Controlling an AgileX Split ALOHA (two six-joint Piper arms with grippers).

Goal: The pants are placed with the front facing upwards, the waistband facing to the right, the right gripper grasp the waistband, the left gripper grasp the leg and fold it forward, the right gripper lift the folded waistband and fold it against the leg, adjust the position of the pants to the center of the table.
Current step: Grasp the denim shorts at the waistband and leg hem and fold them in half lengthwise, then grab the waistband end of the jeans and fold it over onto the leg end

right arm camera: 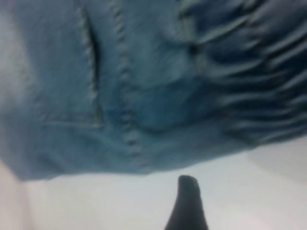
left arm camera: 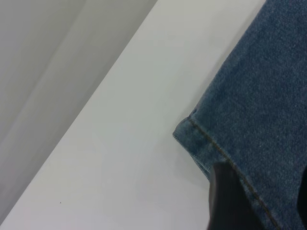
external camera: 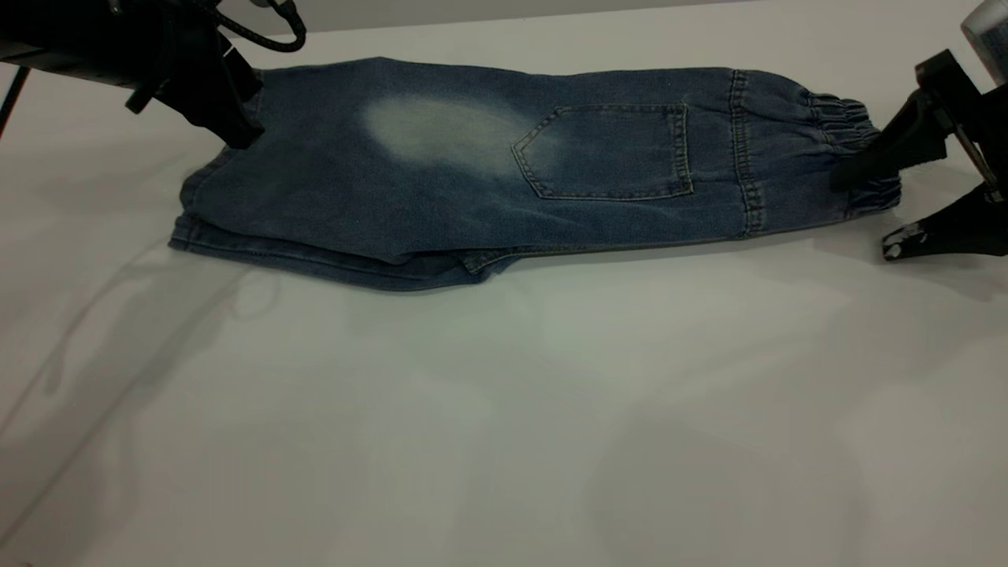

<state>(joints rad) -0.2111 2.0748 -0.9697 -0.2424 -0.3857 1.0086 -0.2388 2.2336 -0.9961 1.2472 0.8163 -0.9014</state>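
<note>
The pants (external camera: 472, 181) lie folded lengthwise across the far part of the table (external camera: 504, 409), with the square back pocket (external camera: 614, 150) and a pale patch (external camera: 441, 130) facing up. The gathered waistband (external camera: 839, 110) points right. My right gripper (external camera: 876, 209) is open at that end. Its upper finger reaches over the waistband (right arm camera: 249, 96) and its lower finger (right arm camera: 187, 203) rests on the bare table beside the cloth. My left gripper (external camera: 236, 134) hovers over the leg hem (left arm camera: 192, 129) at the far left. It is open (left arm camera: 268, 206), with denim showing between its fingers.
The table's far edge (left arm camera: 96, 100) runs close behind the leg end, with a grey wall beyond it. A black cable (external camera: 276, 35) loops off the left arm. Wide bare tabletop stretches in front of the pants.
</note>
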